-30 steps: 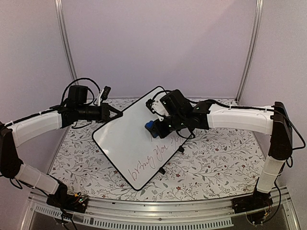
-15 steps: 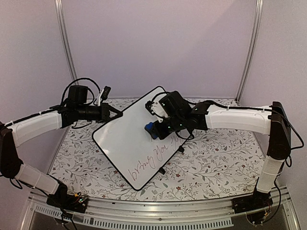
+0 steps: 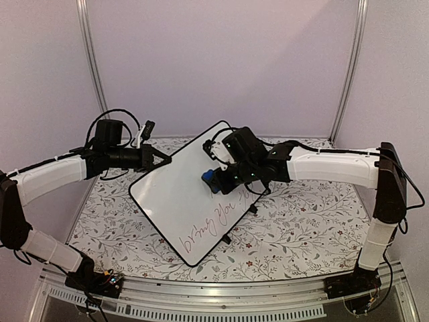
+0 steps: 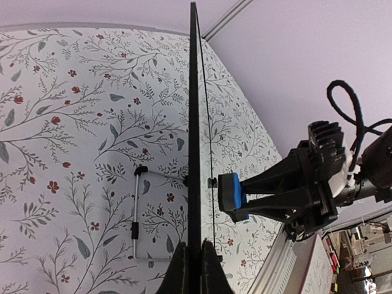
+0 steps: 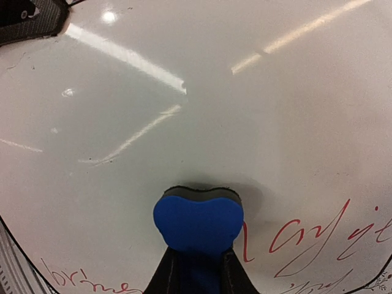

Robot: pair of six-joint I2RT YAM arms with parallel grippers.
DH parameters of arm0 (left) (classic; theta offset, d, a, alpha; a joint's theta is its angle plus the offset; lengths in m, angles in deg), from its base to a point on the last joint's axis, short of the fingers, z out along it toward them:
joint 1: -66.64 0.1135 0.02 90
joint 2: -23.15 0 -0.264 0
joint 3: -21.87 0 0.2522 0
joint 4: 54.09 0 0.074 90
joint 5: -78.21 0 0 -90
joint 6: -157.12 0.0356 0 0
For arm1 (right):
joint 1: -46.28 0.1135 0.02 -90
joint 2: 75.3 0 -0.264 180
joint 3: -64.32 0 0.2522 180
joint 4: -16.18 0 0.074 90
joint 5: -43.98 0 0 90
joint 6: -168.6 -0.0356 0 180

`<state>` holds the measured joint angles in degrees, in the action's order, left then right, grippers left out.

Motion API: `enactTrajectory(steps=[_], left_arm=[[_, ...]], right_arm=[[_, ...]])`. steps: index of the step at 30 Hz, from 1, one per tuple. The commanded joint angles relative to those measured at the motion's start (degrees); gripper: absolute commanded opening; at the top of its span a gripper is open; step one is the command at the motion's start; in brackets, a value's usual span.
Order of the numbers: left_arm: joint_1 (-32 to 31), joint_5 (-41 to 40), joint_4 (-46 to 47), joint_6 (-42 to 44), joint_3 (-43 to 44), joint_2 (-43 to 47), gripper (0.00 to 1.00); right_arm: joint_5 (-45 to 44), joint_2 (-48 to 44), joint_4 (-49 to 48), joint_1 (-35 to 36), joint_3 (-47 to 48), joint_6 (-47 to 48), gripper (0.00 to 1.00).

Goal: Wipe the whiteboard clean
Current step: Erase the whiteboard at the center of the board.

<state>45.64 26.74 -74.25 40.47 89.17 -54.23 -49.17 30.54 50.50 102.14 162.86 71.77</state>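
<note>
The whiteboard stands tilted on the floral table, with red handwriting on its lower part. My left gripper is shut on its upper left rim. The left wrist view shows the board edge-on between my closed fingers. My right gripper is shut on a blue eraser at the board's face, just above the writing. In the right wrist view the eraser sits against the white surface, with red script beside it. In the left wrist view a thin gap seems to show beside the eraser.
A floral cloth covers the table. The board's small black feet rest on it, and a wire stand shows behind the board. Pale walls and metal posts close in the back. A metal rail runs along the near edge.
My right gripper has kept the eraser at the same spot on the board. The left gripper and the board have not moved.
</note>
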Motion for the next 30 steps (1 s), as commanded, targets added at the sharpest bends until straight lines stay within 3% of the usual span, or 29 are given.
enactTrajectory(steps=[1,30], left_arm=[[-0.76,-0.29,-1.43,1.96,0.16,-0.76,0.00],[-0.35,-0.84,-1.63,2.38,0.26,0.13,0.00]], right_arm=[[-1.40,0.12,-1.81,0.13,0.35,0.21,0.04],[-0.68,-0.56,-3.71,-1.43,1.02,-1.07,0.05]])
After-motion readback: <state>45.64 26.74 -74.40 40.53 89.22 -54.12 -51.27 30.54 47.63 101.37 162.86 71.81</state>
